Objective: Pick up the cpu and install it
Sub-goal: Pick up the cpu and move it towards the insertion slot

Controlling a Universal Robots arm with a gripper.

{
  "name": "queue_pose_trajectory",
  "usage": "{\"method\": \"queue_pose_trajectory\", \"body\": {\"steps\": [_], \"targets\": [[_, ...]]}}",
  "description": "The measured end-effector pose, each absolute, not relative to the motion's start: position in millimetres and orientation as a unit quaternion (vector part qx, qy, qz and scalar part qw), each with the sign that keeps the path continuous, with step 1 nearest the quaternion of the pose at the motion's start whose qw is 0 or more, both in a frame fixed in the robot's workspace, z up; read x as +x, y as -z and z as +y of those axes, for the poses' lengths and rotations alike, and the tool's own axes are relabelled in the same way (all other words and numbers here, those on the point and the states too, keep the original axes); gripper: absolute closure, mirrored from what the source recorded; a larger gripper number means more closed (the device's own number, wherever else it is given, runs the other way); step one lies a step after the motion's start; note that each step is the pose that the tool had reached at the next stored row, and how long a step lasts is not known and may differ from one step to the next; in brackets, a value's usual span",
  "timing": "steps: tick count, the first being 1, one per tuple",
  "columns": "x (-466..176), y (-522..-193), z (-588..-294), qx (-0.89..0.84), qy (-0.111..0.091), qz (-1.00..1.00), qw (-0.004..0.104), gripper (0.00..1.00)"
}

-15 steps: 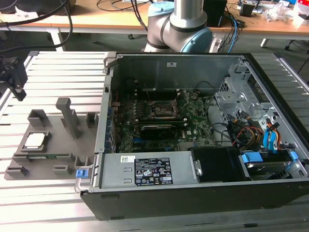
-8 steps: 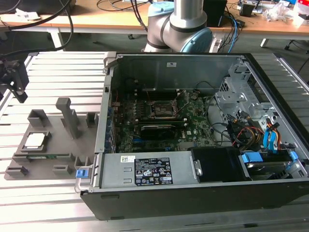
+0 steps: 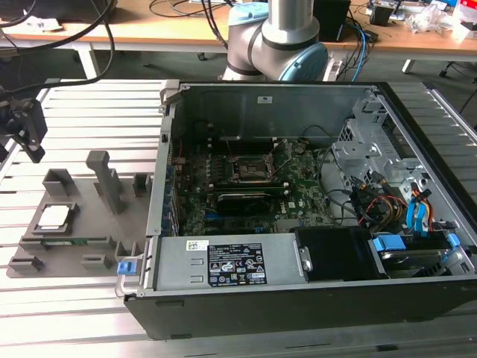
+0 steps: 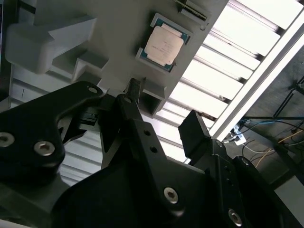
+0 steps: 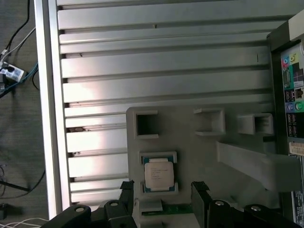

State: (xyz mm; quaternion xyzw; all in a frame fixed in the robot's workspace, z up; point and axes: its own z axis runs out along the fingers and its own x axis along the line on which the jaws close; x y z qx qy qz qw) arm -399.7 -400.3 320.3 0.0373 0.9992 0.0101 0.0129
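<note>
The cpu [image 3: 55,216] lies flat, silvery top up, in a shallow square recess of a grey tray [image 3: 82,224] that rests on the slatted metal table [image 3: 82,313], on the exterior view's left. Nothing touches it.

The pincer [image 3: 30,145] hangs in the air above the tray's far left part, well clear of the chip. In both wrist views its two black fingers [image 5: 127,190] stand apart with nothing between them. The cpu [image 5: 159,173] shows beyond the tips of the pincer [image 5: 164,194], roughly in line with the gap. In the second wrist view the cpu [image 4: 164,45] sits in its recess past the spread fingers [image 4: 194,130] of the pincer [image 4: 161,118].

Just beside the tray, toward the exterior view's right, an open computer case [image 3: 298,317] lies on its side. Inside it is a green motherboard [image 3: 298,198]. The board's black square socket [image 3: 253,170] sits a little beyond a long black graphics card [image 3: 250,200].
</note>
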Motion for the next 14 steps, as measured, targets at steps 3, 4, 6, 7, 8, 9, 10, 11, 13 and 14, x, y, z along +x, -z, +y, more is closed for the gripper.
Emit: {"method": "queue_pose_trajectory", "body": {"steps": [3,4,6,7,8,9,10,11,13,14], "targets": [[-399.7,-318.1,-400.3,0.037,-0.010,0.999,0.013,0.40],[-399.7,-317.3,-400.3,0.037,-0.010,0.999,0.013,0.40],[-399.7,-316.1,-400.3,0.037,-0.010,0.999,0.013,0.40],[-399.8,-315.1,-400.3,0.037,-0.010,0.999,0.013,0.40],[-399.7,-313.8,-400.3,0.037,-0.010,0.999,0.013,0.40],[-399.7,-312.9,-400.3,0.037,-0.010,0.999,0.013,0.40],[-399.7,-312.2,-400.3,0.037,-0.010,0.999,0.013,0.40],[-399.7,-311.4,-400.3,0.037,-0.010,0.999,0.013,0.40],[-399.7,-308.2,-400.3,0.037,-0.010,0.999,0.013,0.40],[-399.7,-305.9,-400.3,0.037,-0.010,0.999,0.013,0.40]]}}
